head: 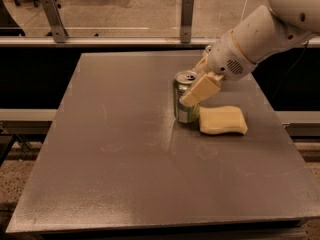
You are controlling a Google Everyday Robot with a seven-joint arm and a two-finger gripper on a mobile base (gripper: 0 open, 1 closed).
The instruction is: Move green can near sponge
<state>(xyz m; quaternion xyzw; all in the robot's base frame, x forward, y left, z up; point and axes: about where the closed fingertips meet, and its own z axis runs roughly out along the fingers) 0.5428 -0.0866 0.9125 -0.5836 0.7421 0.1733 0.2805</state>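
The green can stands upright on the grey table, right of centre. Its right side touches or nearly touches the left end of the pale yellow sponge, which lies flat to its right. My gripper reaches in from the upper right on the white arm and is opening around the green can near its top. One tan finger crosses the can's front; the other is hidden behind it.
The second can seen earlier is hidden behind my arm. A metal railing with posts runs along the table's far edge. The table's right edge lies just beyond the sponge.
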